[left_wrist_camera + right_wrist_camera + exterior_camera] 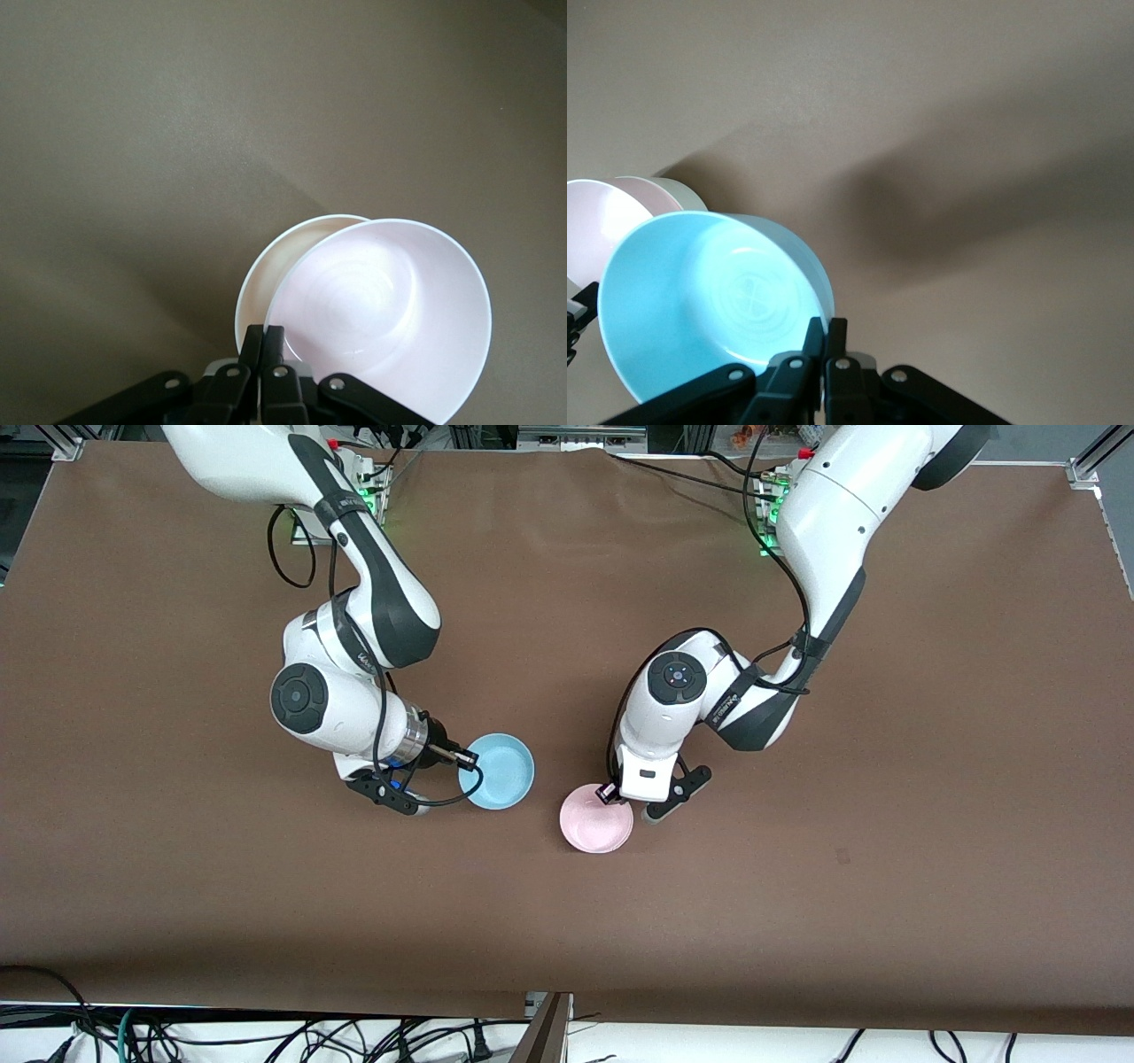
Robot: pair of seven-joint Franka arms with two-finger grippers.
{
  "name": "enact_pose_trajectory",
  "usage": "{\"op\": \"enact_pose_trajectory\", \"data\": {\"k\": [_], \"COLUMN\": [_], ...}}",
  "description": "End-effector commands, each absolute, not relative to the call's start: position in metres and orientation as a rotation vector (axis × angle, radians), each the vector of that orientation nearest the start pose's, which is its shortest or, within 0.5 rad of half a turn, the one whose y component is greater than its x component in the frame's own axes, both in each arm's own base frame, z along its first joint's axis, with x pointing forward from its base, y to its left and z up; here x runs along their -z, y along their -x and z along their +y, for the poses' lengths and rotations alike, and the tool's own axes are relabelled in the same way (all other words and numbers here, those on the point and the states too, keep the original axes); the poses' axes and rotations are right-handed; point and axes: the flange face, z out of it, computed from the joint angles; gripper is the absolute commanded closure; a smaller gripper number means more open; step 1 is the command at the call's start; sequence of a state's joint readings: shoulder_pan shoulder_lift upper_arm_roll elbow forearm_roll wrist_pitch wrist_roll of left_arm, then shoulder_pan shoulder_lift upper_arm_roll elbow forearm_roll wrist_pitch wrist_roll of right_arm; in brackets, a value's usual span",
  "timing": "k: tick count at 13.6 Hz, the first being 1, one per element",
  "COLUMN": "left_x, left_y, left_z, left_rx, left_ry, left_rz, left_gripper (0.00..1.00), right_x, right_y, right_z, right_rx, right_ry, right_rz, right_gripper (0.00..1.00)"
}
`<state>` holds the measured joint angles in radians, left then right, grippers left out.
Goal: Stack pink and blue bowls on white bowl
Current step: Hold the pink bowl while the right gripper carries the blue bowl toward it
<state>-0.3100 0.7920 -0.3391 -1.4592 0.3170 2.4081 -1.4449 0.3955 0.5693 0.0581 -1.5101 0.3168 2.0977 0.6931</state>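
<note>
The left tool (609,792) pinches the pink bowl's (595,825) rim, over the white bowl (266,266). The right tool (467,759) grips the blue bowl's (500,771) rim above the desk (886,824).

We see a brown bench (886,886) filling most of the frame. Near its middle, a white bowl (266,279) rests on it beneath the pink bowl (595,828); the blue bowl (500,772) does not touch the bench.

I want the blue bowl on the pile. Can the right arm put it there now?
Probably not yet: the left gripper holds the pink bowl over the white bowl, blocking the right gripper's blue bowl.
</note>
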Motion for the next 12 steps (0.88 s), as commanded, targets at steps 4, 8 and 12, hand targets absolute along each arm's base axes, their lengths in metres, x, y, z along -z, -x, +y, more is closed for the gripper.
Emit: {"op": "enact_pose_trajectory", "data": {"k": [4,8,12], "left_x": [-0.249,-0.246,-0.254], "left_y": [-0.623,-0.621,-0.626], "left_z": [-0.4,-0.403,-0.399], "left_rx": [0.193,0.188,0.201], "left_ry": [3.081,3.081,3.084], "left_rz": [-1.125,-1.118,-1.136], "left_gripper": [1.0,0.77,0.5], "right_x": [-0.34,-0.338,-0.337], "right_y": [-0.635,-0.635,-0.635], "right_z": [0.326,0.337,0.337], "right_rx": [-0.205,-0.167,-0.17], "right_ry": [2.789,2.772,2.764], "right_rz": [0.605,0.639,0.674], "right_gripper": [1.0,1.0,1.0]}}
